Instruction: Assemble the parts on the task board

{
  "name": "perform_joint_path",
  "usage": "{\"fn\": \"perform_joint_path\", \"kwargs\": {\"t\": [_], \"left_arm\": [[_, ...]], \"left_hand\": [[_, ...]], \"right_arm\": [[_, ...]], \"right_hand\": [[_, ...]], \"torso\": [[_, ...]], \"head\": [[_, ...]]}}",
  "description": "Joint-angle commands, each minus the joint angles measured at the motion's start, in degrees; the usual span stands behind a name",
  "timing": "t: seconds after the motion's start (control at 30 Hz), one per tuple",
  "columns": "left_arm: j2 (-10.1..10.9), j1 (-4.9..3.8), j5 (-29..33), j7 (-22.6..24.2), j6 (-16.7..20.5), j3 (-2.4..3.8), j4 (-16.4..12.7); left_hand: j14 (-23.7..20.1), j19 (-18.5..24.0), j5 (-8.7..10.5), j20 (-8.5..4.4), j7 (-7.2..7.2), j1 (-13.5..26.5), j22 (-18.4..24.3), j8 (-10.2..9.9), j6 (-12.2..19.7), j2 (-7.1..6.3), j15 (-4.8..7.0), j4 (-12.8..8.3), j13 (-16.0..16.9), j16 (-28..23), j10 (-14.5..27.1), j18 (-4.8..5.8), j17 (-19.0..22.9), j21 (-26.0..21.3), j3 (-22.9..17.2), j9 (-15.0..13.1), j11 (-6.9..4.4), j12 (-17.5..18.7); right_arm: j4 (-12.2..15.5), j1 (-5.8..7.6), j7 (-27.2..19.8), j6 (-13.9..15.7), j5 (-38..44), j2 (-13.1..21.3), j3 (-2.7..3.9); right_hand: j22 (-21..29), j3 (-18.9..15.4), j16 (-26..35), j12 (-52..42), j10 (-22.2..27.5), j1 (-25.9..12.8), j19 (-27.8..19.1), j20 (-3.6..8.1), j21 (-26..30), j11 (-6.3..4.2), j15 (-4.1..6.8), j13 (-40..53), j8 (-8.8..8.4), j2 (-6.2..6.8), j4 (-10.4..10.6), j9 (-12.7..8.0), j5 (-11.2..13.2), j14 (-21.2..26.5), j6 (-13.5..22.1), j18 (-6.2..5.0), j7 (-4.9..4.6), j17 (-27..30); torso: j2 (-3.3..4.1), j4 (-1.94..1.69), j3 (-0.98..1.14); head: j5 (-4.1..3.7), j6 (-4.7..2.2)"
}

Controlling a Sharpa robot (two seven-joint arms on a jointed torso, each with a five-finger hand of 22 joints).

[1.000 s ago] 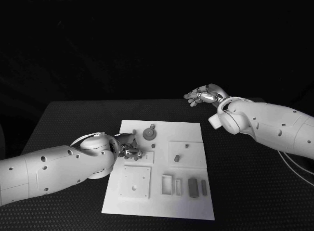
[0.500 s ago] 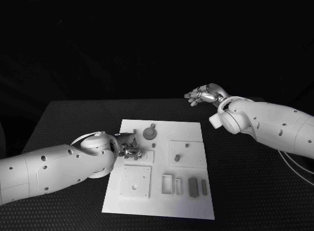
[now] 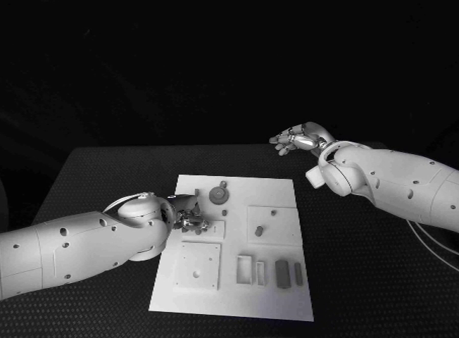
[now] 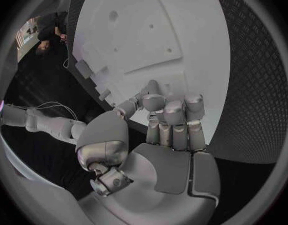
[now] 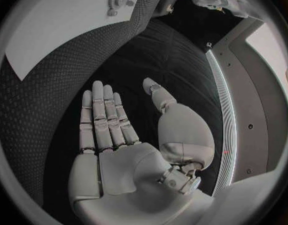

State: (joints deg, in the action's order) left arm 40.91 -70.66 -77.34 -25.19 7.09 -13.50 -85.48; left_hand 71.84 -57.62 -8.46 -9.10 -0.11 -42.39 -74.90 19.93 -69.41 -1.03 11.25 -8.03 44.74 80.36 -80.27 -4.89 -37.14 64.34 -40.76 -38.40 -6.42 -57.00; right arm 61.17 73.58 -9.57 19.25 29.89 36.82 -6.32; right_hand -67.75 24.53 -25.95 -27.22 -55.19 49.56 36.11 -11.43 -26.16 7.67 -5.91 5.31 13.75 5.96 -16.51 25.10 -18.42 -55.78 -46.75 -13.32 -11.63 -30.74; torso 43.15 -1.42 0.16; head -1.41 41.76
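- The task board (image 3: pixel 252 211) is seen lying flat at the middle of the black table (image 3: pixel 372 282), its long side running away from the robot.
- The left hand (image 3: pixel 189 215) is positioned over the left edge of the board, about halfway along it. In the left wrist view the fingers (image 4: pixel 175 120) are seen curled inward over the white surface; whether a part is held under them cannot be told.
- The right hand (image 3: pixel 298 139) is raised beyond the far right corner of the board, well apart from it. In the right wrist view the fingers (image 5: pixel 105 117) are seen straight and spread, the thumb set apart, and nothing is held.
- A round part (image 3: pixel 219 193) is seen near the far left of the board, just beyond the left hand.
- A small part (image 3: pixel 259 230) stands in the square recess right of centre.
- A dark oblong part (image 3: pixel 282 273) lies among the slots at the near right of the board.
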Motion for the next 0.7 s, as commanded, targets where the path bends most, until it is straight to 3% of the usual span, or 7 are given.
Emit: {"fn": "perform_joint_path", "kwargs": {"t": [0.03,0.2,0.3,0.7], "left_arm": [[0.1,0.17,-0.4,-0.8,-1.8,-0.19,0.1],[-0.2,0.17,-0.1,-0.9,-2.2,-0.18,0.2],[-0.5,0.17,0.0,-1.0,-2.7,-0.18,0.3],[-1.1,0.17,0.3,-1.1,-4.1,-0.18,0.5]], "left_hand": [[0.3,0.0,-0.51,-5.75,-0.16,-3.2,-0.6,0.4,-0.4,2.84,0.54,-1.4,-0.1,0.2,0.1,-0.28,0.1,0.2,-0.9,0.1,-0.22,-0.1],[0.3,0.0,-1.24,-5.74,-0.22,-3.1,-0.6,0.5,-0.6,2.89,0.54,-1.5,-0.1,0.2,0.1,-0.26,0.1,0.2,-0.9,0.1,-0.27,-0.2],[0.3,0.0,-2.96,-5.71,-0.27,-3.0,-0.6,0.5,-0.8,2.89,0.52,-1.7,-0.2,0.3,0.1,-0.23,0.1,0.2,-0.9,0.1,-0.32,-0.2],[0.4,0.0,-4.62,-5.63,-0.39,-1.3,-0.6,0.8,-1.2,3.24,0.40,-2.5,-0.2,0.6,0.1,-0.14,0.1,0.2,-0.2,0.3,-0.42,-0.6]], "right_arm": [[0.1,-0.03,-0.4,-0.9,0.0,0.0,0.02],[0.0,-0.03,-0.4,-0.9,0.0,-0.1,0.02],[0.0,-0.04,-0.4,-0.9,0.0,-0.1,0.02],[0.1,-0.04,-0.4,-0.9,-0.1,-0.1,0.02]], "right_hand": [[-0.1,-0.1,0.2,0.3,-0.4,-0.6,-0.4,-0.16,0.3,0.02,-0.30,-0.1,0.31,-0.16,0.3,-0.1,-0.2,0.2,0.3,0.60,-0.28,0.1],[-0.1,-0.1,0.2,0.3,-0.4,-0.6,-0.4,-0.16,0.3,0.02,-0.30,-0.1,0.31,-0.16,0.3,-0.1,-0.3,0.2,0.3,0.59,-0.28,0.1],[-0.1,0.0,0.2,0.3,-0.4,-0.7,-0.4,-0.17,0.3,0.02,-0.30,-0.1,0.32,-0.17,0.3,-0.1,-0.3,0.2,0.3,0.59,-0.28,0.1],[-0.2,0.0,0.2,0.3,-0.4,-0.7,-0.4,-0.17,0.3,0.02,-0.30,-0.1,0.34,-0.18,0.3,-0.1,-0.3,0.2,0.3,0.58,-0.28,0.1]], "torso": [[0.03,0.03,0.02],[0.01,0.07,0.05],[0.03,0.06,0.07],[0.03,0.10,0.10]], "head": [[0.01,0.03],[0.06,0.08],[0.07,0.07],[0.22,0.15]]}}
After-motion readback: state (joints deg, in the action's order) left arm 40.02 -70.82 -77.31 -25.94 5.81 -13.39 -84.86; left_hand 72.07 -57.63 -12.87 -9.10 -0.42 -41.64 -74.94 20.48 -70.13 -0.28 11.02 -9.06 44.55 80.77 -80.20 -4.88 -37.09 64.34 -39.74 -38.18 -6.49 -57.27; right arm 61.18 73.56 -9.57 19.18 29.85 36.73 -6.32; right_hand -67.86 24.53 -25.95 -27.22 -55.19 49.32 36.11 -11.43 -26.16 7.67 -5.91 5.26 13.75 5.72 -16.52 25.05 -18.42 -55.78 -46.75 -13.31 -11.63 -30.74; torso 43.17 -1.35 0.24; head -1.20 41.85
